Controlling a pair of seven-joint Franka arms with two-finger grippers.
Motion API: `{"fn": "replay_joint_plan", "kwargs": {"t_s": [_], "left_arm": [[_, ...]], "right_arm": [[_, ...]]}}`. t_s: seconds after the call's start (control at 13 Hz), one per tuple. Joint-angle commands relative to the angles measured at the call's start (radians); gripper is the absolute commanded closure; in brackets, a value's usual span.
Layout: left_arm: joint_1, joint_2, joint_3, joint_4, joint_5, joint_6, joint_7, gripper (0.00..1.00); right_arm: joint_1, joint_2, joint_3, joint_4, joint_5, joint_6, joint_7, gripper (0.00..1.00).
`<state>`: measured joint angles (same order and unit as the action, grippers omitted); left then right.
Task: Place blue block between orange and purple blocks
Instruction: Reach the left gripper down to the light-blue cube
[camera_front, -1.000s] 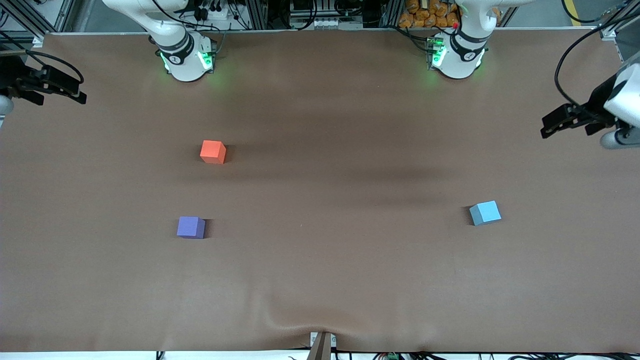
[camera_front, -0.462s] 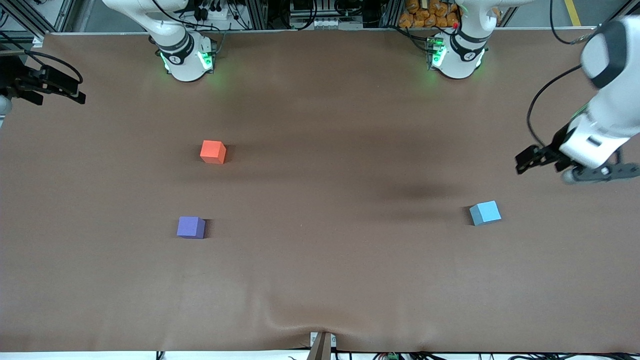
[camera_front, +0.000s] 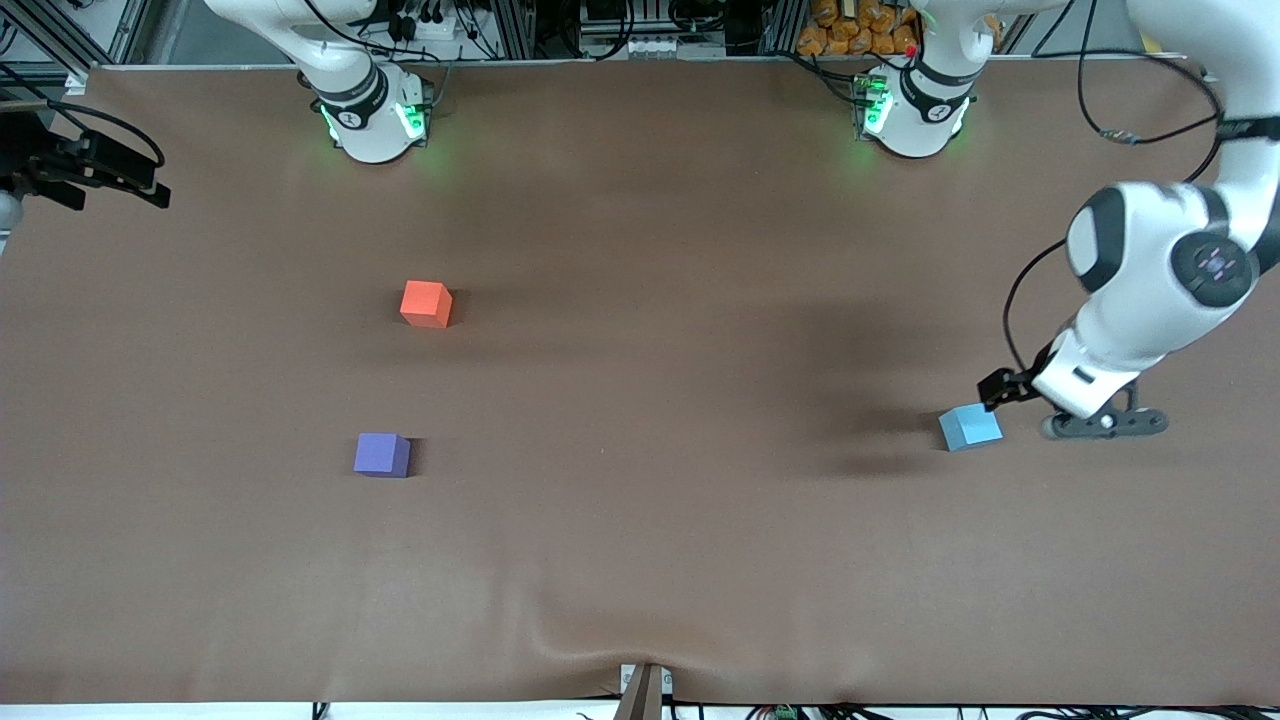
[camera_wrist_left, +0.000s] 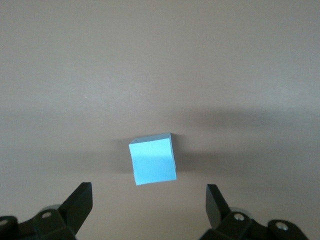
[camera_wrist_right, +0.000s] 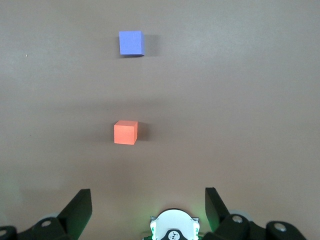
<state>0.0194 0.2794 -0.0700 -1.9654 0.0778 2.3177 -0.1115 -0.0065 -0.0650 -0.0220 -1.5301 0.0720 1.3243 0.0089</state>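
My left gripper hangs over the small light sky-blue matte cube, jaws spread wide with nothing between them. In the left wrist view the cube sits just ahead of the fingertip line, slightly rotated against the jaw axis. It rests at the left arm's end of the brown table, well apart from the orange-red matte cube and violet-purple matte cube. My right gripper waits, open, above the right arm's end.

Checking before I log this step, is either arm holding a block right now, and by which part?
Nothing is held. The left gripper hangs open over the blue block, not touching it. The right gripper waits open at its end of the table.
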Motion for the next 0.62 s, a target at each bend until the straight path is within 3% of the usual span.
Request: {"fn": "replay_joint_plan", "kwargs": {"t_s": [0.0, 0.54], "left_arm": [[0.004, 0.061, -0.002, 0.014, 0.020, 0.038, -0.005, 0.00], [0.026, 0.179, 0.001, 0.013, 0.020, 0.155, -0.005, 0.00]], "right_arm": [[-0.009, -0.003, -0.003, 0.005, 0.012, -0.011, 0.013, 0.00], [-0.021, -0.001, -0.003, 0.005, 0.012, -0.008, 0.008, 0.00]]}}
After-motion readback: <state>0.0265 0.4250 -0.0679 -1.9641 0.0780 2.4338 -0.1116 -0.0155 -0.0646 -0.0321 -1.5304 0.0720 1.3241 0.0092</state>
